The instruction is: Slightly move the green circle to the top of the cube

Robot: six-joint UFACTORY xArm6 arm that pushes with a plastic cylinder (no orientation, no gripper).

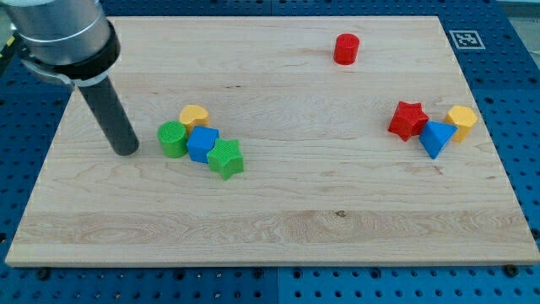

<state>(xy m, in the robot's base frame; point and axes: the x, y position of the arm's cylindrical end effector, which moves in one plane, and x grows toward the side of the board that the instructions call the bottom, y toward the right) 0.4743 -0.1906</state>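
Observation:
The green circle stands on the wooden board at the view's left of a tight cluster. It touches the blue cube on its right. A yellow block sits just above them and a green star just below right of the cube. My tip rests on the board a short gap to the view's left of the green circle, not touching it. The dark rod rises from it toward the view's top left.
A red cylinder stands near the view's top. At the view's right sit a red star, a blue triangle and a yellow block, close together. The board's left edge is near my tip.

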